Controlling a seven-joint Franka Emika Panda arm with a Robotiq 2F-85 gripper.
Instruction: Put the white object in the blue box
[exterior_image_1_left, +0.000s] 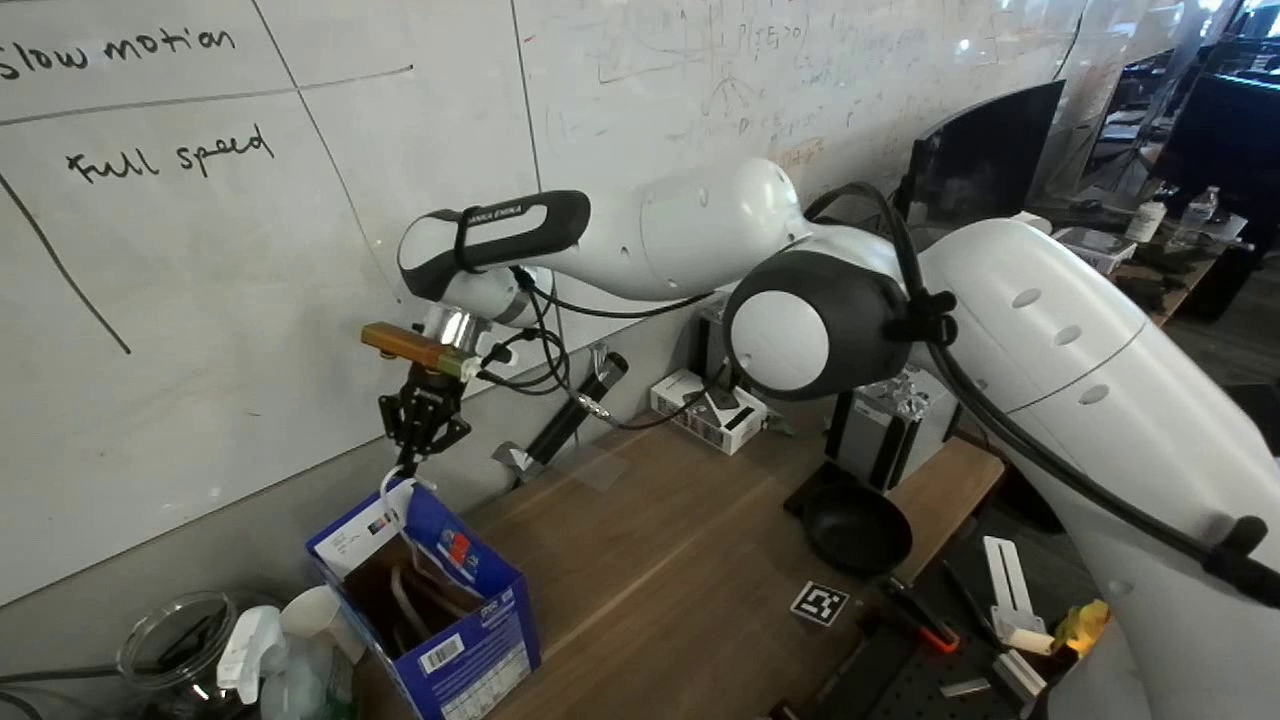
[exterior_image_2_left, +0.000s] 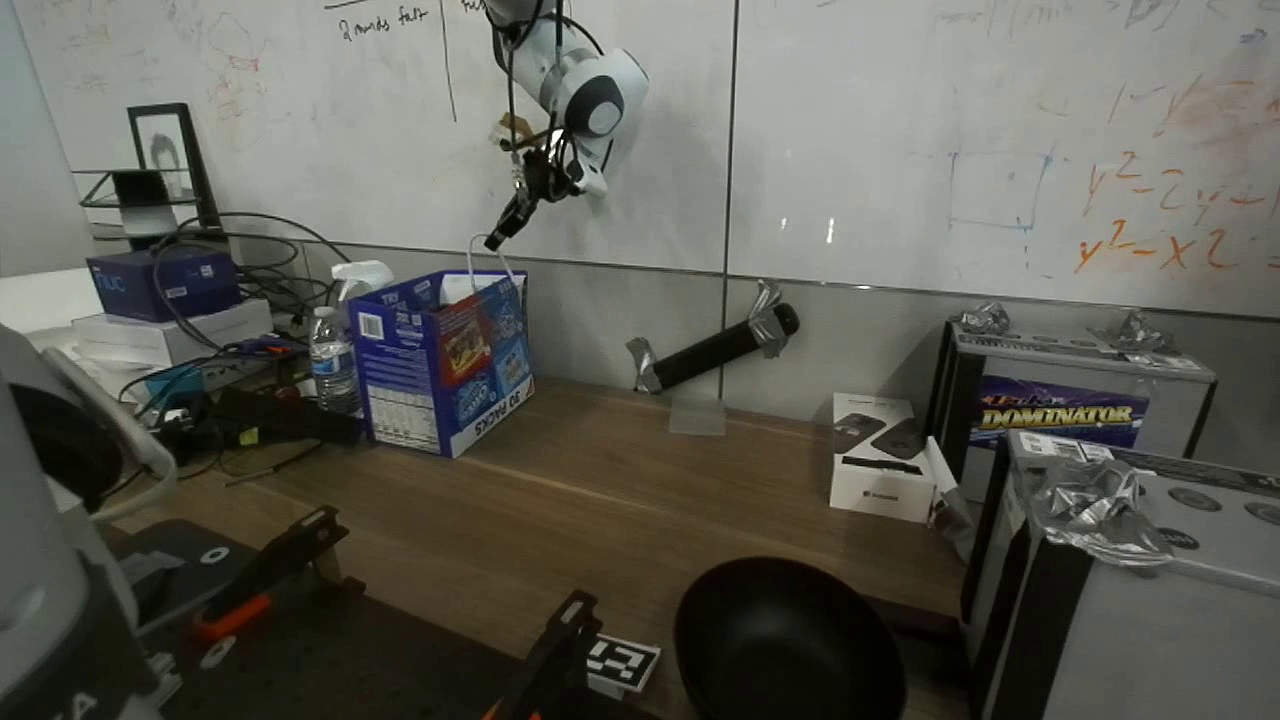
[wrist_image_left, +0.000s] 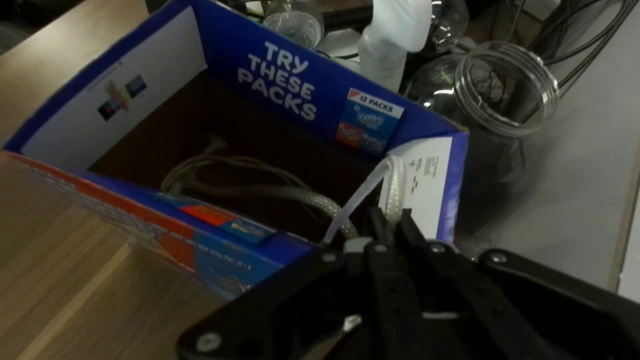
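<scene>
Your gripper (wrist_image_left: 393, 222) pinches the white cord (wrist_image_left: 320, 201) just above the blue box (wrist_image_left: 327, 100). The wrist view shows you the cord's lower loops inside; in an exterior view, the blue box (exterior_image_2_left: 440, 360) conceals these.

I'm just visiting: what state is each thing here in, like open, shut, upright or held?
Blue cardboard box: upright, top open.
White braided cord: limp, partly inside the box, partly looped above its rim.
Black two-fingered gripper: shut on the cord.
Clear round jar: mouth uncovered.
White-topped spray bottle: upright.
Clear plastic water bottle beside the box: upright.
Black round pan: right way up.
Black tube: tilted, silver tape at both ends.
</scene>
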